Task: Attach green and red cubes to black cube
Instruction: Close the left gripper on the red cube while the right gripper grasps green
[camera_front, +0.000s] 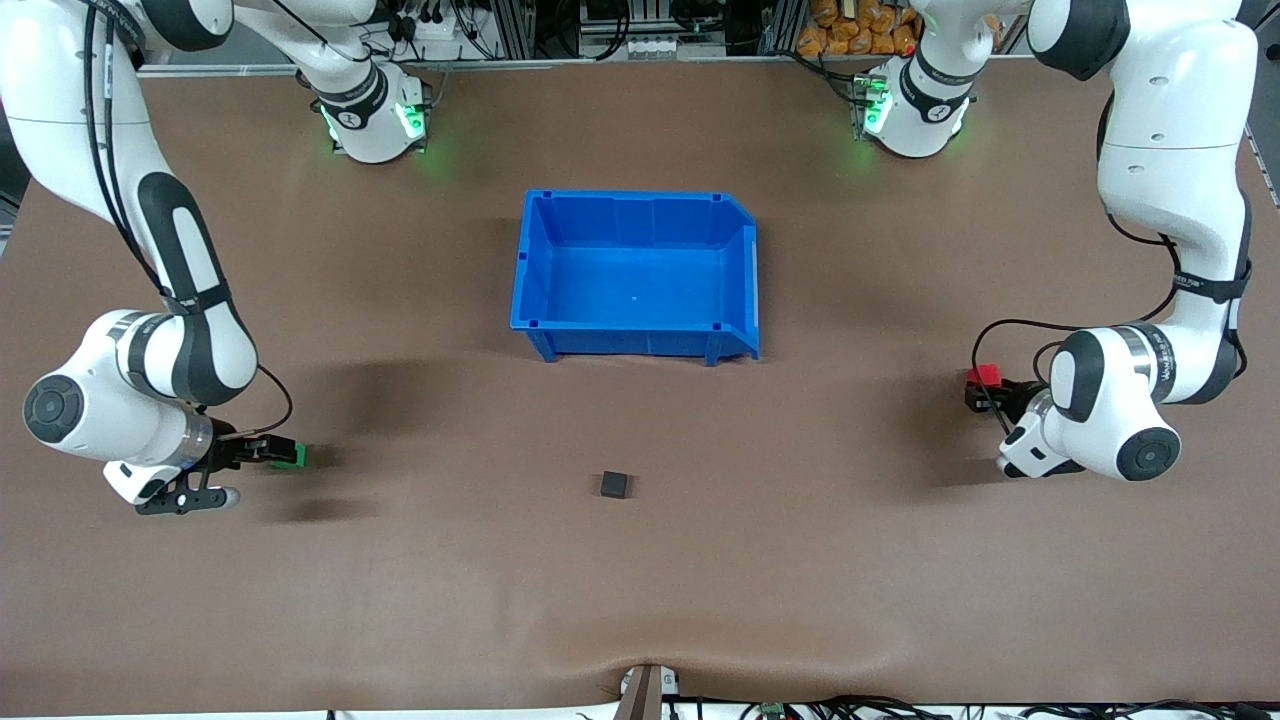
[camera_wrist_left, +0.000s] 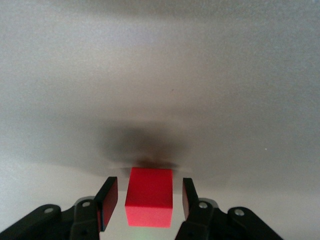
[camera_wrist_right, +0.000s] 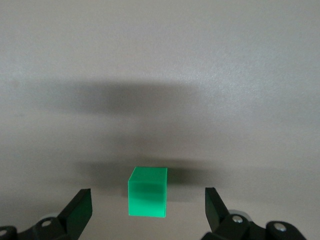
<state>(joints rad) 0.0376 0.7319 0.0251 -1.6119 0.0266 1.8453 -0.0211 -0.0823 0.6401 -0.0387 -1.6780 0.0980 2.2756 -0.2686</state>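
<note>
The black cube sits alone on the brown table, nearer the front camera than the blue bin. The green cube lies toward the right arm's end of the table. My right gripper is above it, fingers wide open with clear gaps on both sides, as the right wrist view shows for the gripper and the green cube. The red cube lies toward the left arm's end. My left gripper is open around it; in the left wrist view the gripper has narrow gaps beside the red cube.
An empty blue bin stands at the middle of the table, farther from the front camera than the black cube. Both arm bases stand at the table's back edge. The table cloth has a wrinkle at the front edge.
</note>
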